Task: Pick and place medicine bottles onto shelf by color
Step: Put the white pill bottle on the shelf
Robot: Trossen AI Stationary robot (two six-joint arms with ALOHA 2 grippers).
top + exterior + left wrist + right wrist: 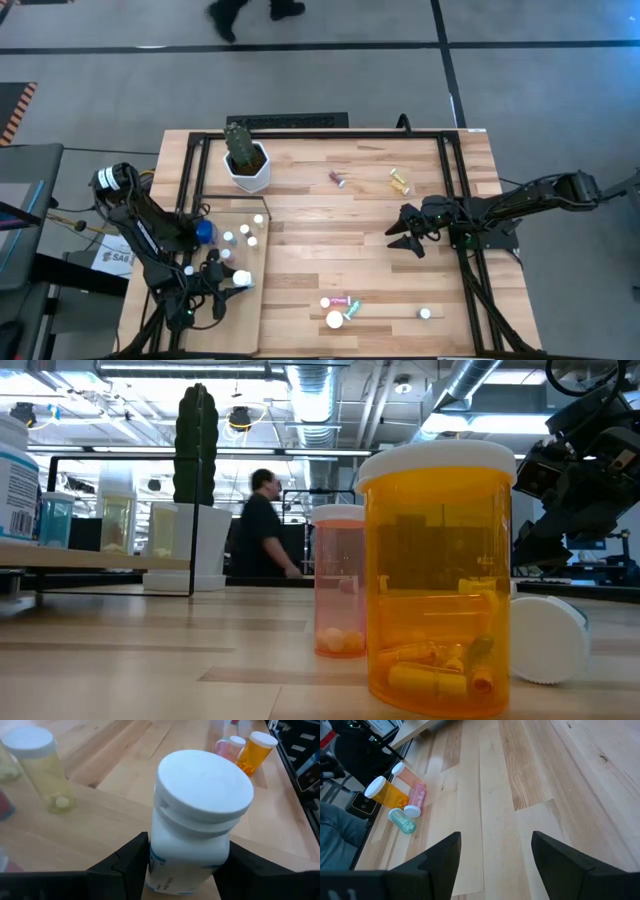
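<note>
My left gripper (pixel 236 279) is over the near part of the pale shelf (pixel 225 320), shut on a white medicine bottle (pixel 197 825) with a white cap. A blue bottle (pixel 204 232) and several white-capped bottles (pixel 245 232) stand on the shelf farther back; a pale yellow one (pixel 45 775) stands close by. On the table near the front edge is a group of amber (pixel 435 575), pink (pixel 340 580) and green (pixel 402 821) bottles. My right gripper (pixel 405 238) hovers open over bare table at the right. My left gripper has the white bottle's body (pixel 165 865), below the cap, between its two fingers (pixel 132 862), one on each side. The fingers come slanting down from the table's left. The bottle is about upright; its base is hidden by the gripper, so whether it rests on the shelf does not show.
A white pot with a cactus (pixel 246 160) stands at the far left. A pink bottle (pixel 338 178) and two yellow ones (pixel 400 181) lie at the far middle, a white-capped one (pixel 425 313) at the near right. A black frame (pixel 450 200) borders the table. A person (pixel 262 525) is behind.
</note>
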